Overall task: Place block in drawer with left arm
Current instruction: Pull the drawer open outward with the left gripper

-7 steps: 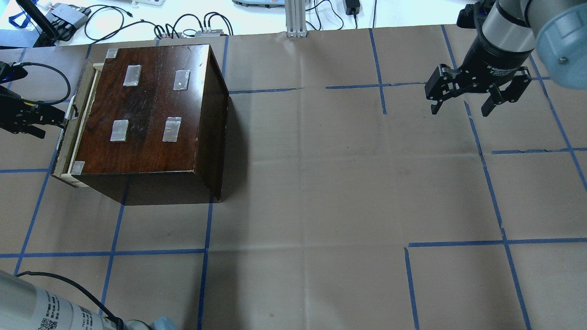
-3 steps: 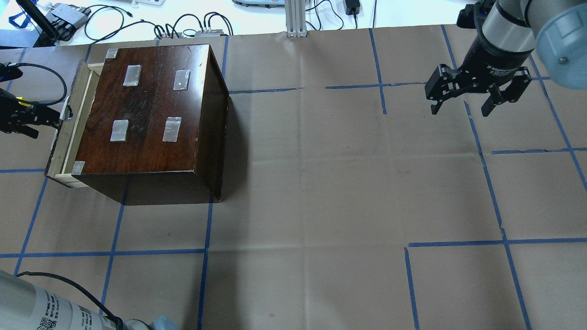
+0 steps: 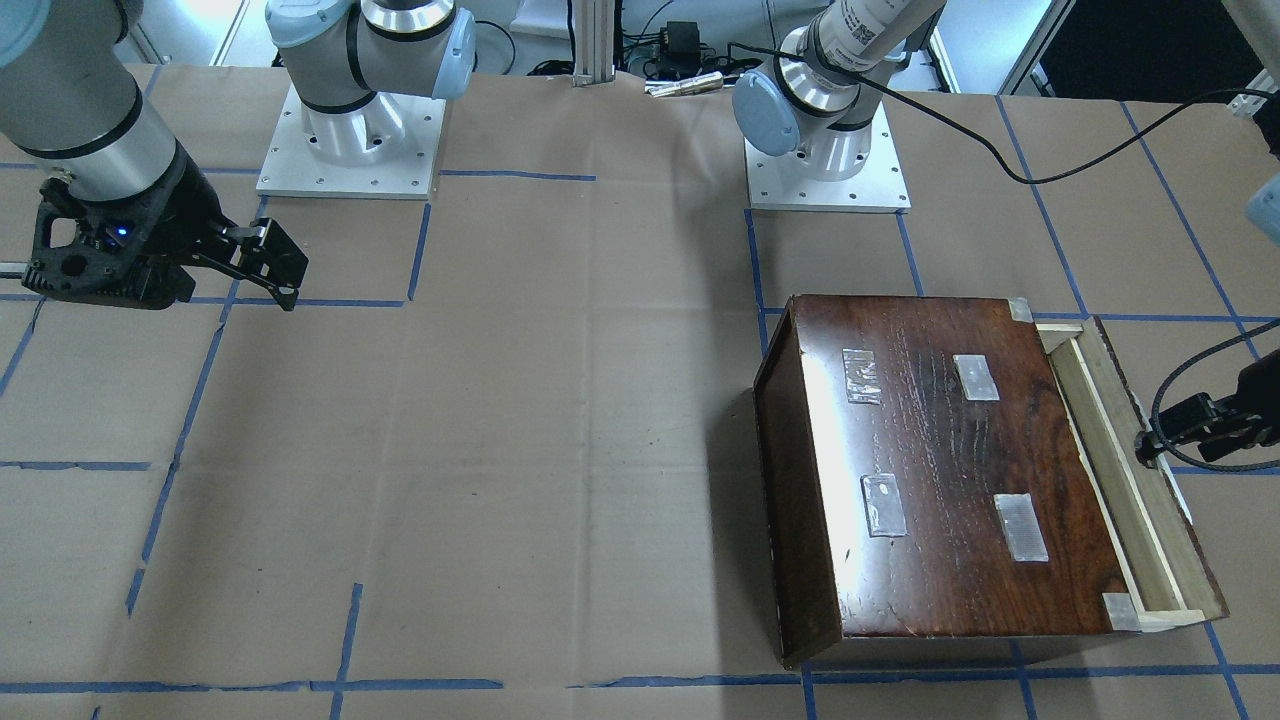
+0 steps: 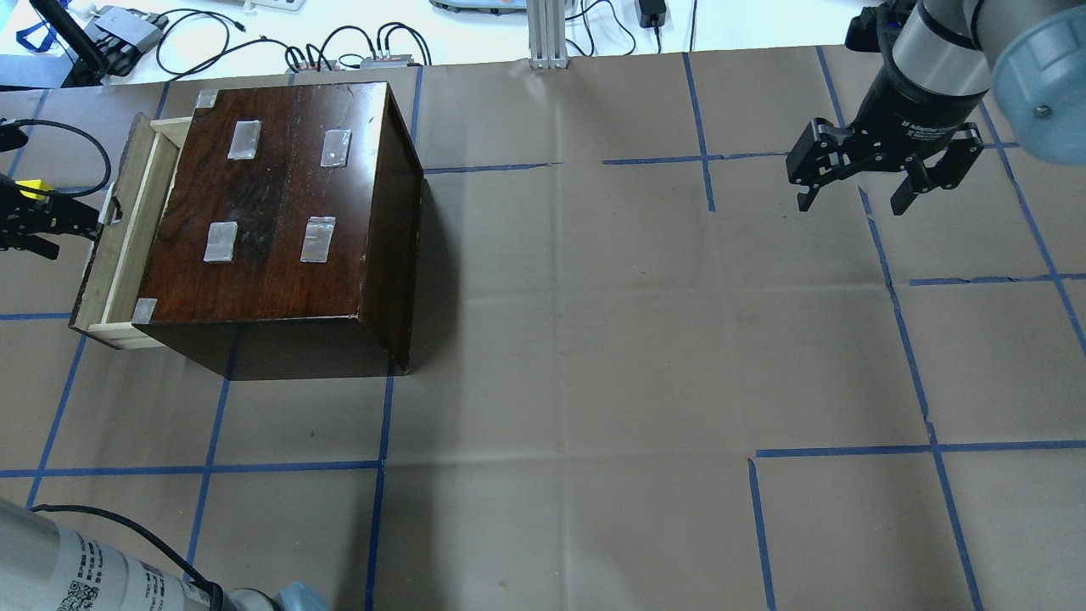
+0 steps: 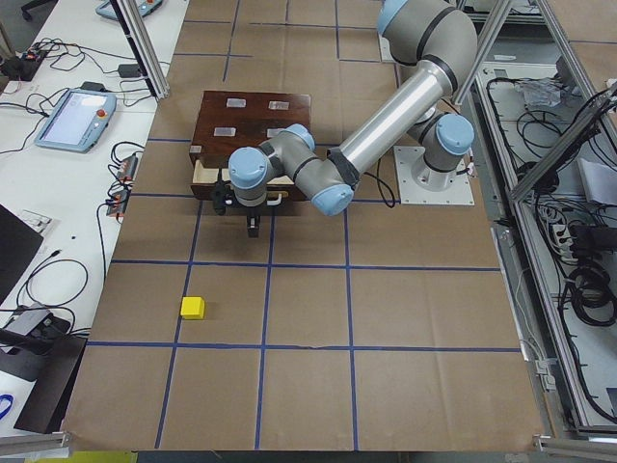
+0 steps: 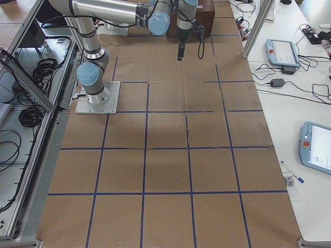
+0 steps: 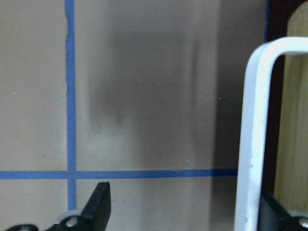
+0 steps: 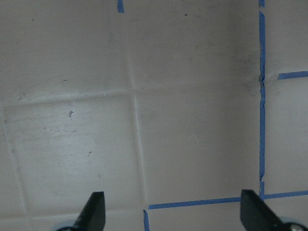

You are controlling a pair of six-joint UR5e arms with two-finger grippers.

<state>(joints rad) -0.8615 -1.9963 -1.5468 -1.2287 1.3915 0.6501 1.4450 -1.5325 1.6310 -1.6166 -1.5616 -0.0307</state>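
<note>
Table: brown paper-covered tabletop [image 4: 594, 339], marked with a blue tape grid.
Box: glossy dark wooden box [image 4: 280, 204], set just ahead of the left tool.
Drawer: shallow pale wood tray [image 4: 125, 229], partly out of the box. Its white loop handle [image 7: 252, 144] is seen against one finger.
Left gripper: black two-finger gripper [image 7: 185, 197], spread wide, nothing held.
Right gripper: black gripper [image 4: 851, 204], spread wide, empty, well apart.
Block: small yellow cube [image 5: 193, 308], lying on the table behind the left gripper, opposite the drawer and well apart. The left arm is judged nearer.

box [image 4: 280, 212]: on table [image 4: 594, 339], robot's left half, toward the far edge
drawer [image 4: 119, 246]: part-way out of box's left side
left gripper [image 4: 76, 231]: just outside drawer front
handle [image 7: 255, 134]: on drawer front — betw. left gripper's jaws
block [image 5: 193, 308]: on table, well apart from drawer, further to robot's left
right gripper [image 4: 850, 210]: above table's far right — well apart from box
</note>
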